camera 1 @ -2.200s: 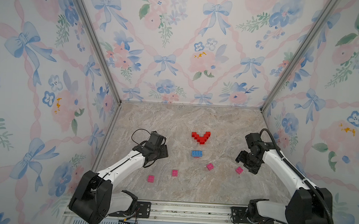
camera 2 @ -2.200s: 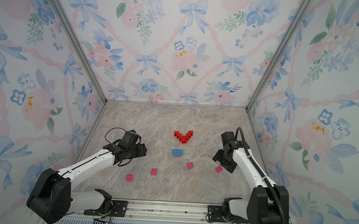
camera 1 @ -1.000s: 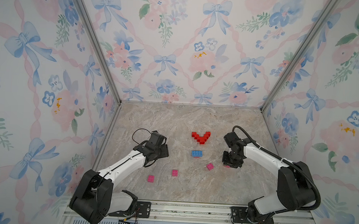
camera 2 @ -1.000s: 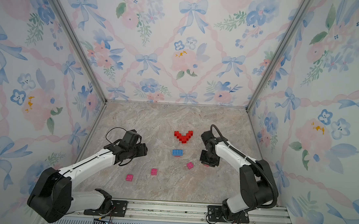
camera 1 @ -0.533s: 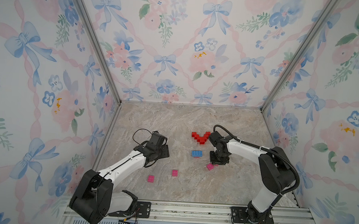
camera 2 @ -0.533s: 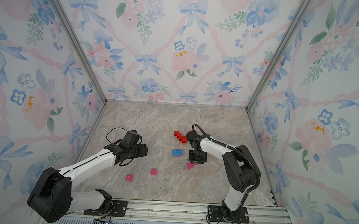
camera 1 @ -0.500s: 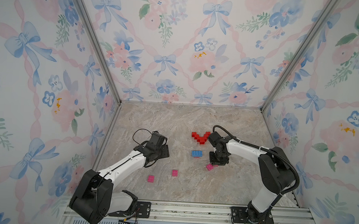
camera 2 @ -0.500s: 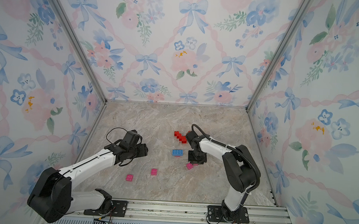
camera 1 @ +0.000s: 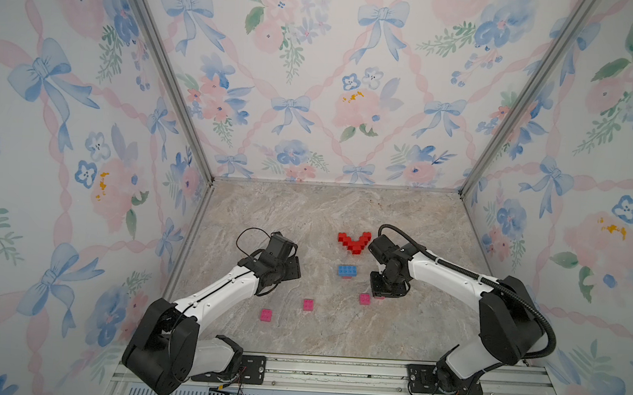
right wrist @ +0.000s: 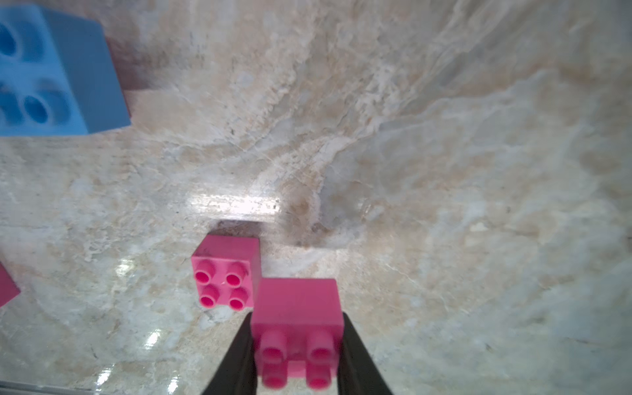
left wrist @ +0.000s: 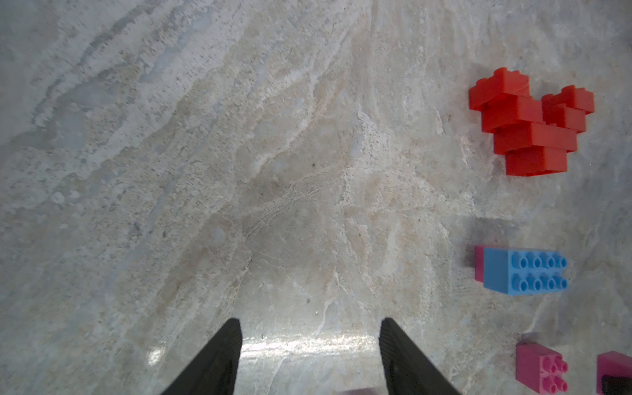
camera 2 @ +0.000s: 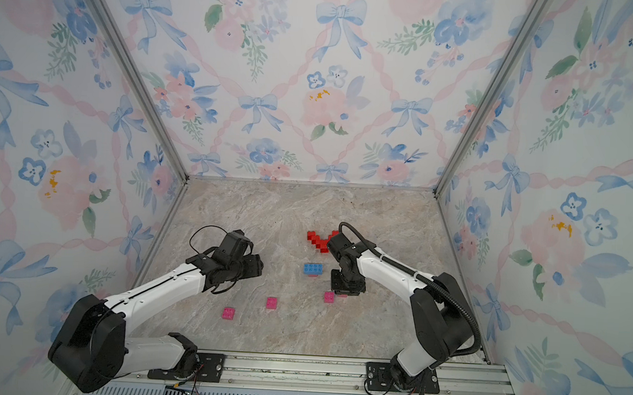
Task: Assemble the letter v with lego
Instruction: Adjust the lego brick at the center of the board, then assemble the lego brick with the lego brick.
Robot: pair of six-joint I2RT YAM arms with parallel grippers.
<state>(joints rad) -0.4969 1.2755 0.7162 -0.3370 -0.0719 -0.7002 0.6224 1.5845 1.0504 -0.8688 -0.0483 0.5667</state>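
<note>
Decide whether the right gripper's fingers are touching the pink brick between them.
Touching. The right wrist view shows both fingers pressed against opposite sides of the pink brick, no gap.

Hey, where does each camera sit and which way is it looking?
Both top views: high over the front rail, looking down at the marble tabletop and back wall; left arm and right arm show.
Left wrist: on the left arm, facing the tabletop; open left gripper shows, with the red V beyond.
Right wrist: on the right arm, facing down; right gripper shut on a pink brick.
Shared: both wrist views show the blue brick.
</note>
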